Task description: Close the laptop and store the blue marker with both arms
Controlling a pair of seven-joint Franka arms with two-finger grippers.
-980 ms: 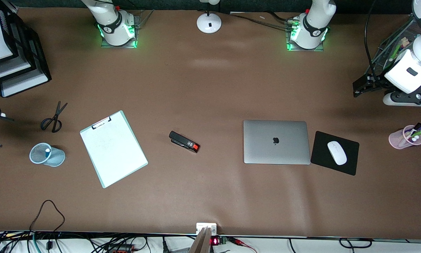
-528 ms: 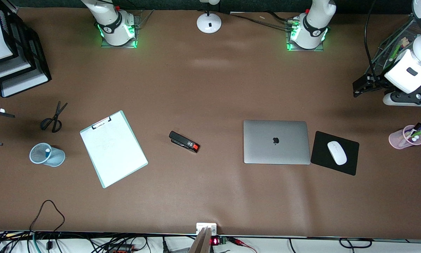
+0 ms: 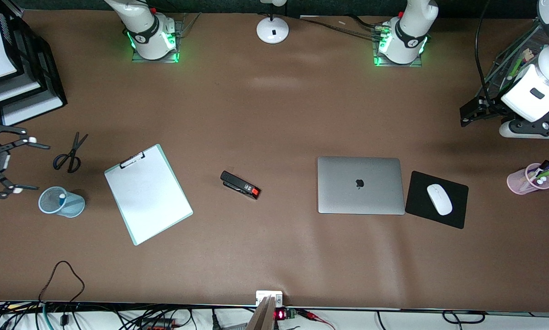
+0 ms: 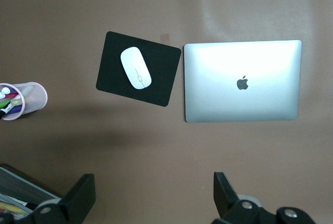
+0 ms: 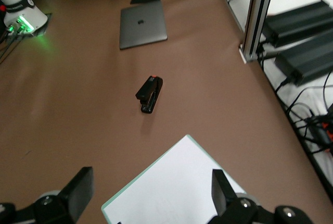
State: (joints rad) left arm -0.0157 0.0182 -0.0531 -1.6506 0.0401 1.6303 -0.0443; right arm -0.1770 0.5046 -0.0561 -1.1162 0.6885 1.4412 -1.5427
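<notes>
The silver-grey laptop lies shut on the brown table, apple logo up, and shows too in the left wrist view and the right wrist view. My left gripper hangs open and empty over bare table at the left arm's end, apart from the laptop. My right gripper is open and empty at the right arm's end, beside the scissors and a light-blue mesh cup. A white tip shows inside that cup; I cannot tell whether it is the blue marker.
A black mouse pad with a white mouse lies beside the laptop. A pink pen cup stands toward the left arm's end. A stapler and a clipboard lie mid-table. Black paper trays fill the corner.
My right gripper has swung in from the table's end, toward the scissors and the mesh cup, and now shows fully. The left arm has barely moved.
</notes>
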